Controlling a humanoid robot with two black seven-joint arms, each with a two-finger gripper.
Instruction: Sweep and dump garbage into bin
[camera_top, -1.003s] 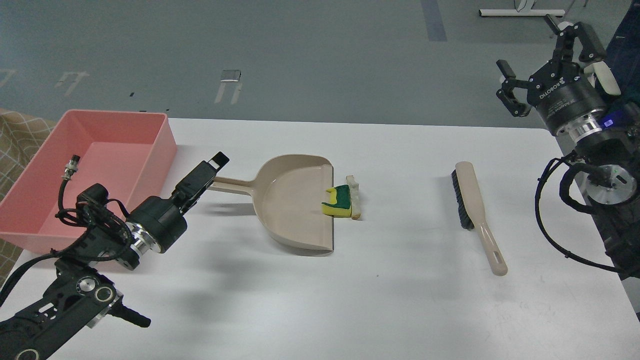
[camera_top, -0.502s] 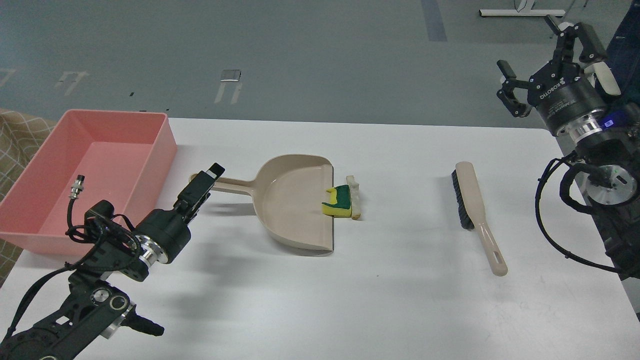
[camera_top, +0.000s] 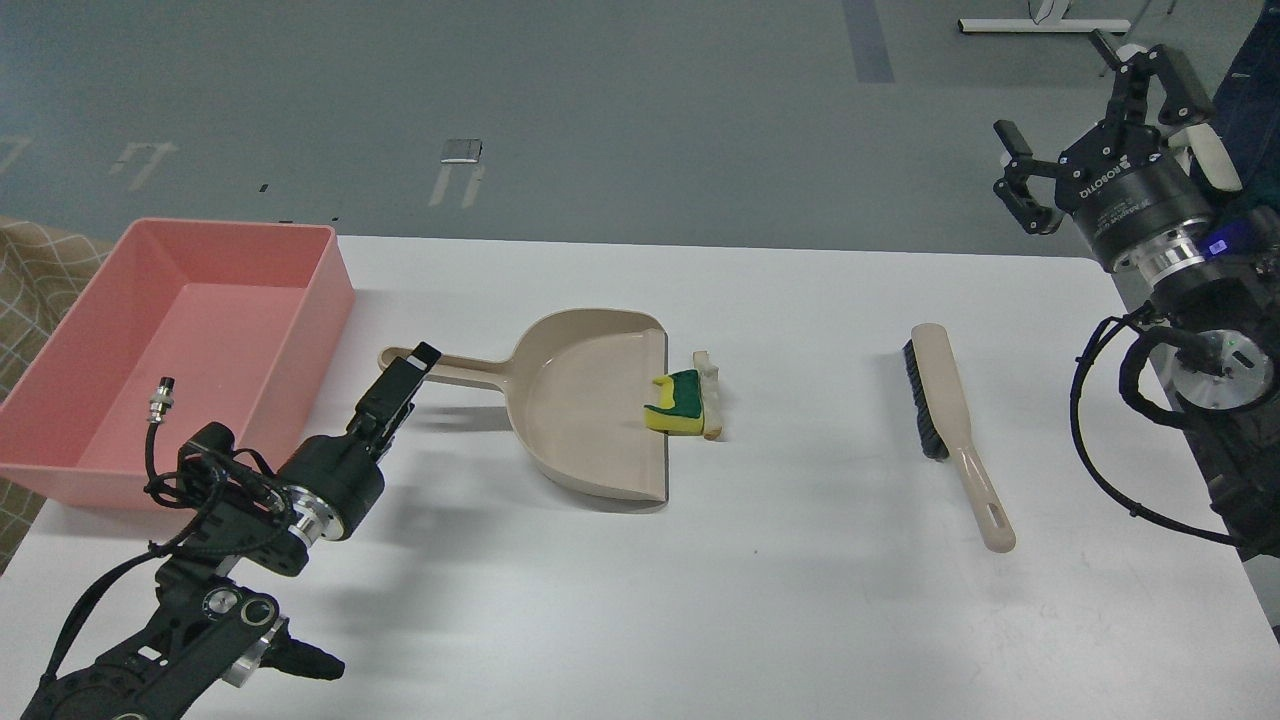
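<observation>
The garbage lies at the open lip of the beige dustpan (camera_top: 585, 400): a yellow sponge piece with a dark green layer (camera_top: 678, 404) overlaps the lip, and a whitish bread-like wedge (camera_top: 711, 394) touches it on the right. The salmon-pink bin (camera_top: 330, 290) stands at the table's left, with nothing seen inside. My left gripper (camera_top: 405, 382) points at the dustpan's handle (camera_top: 455, 368), just in front of its end; its fingers look like one dark bar. My right gripper (camera_top: 1085, 112) is open and empty, raised past the table's far right corner.
A beige hand brush with black bristles (camera_top: 948, 400) lies on the white table (camera_top: 800, 600) right of centre, handle towards me. A loose cable connector (camera_top: 160, 392) on my left arm hangs in front of the bin. The table's right edge runs under my right arm.
My left arm has drawn back towards me and lower, uncovering the end of the dustpan's handle. The dustpan, garbage, brush and right arm have not moved.
</observation>
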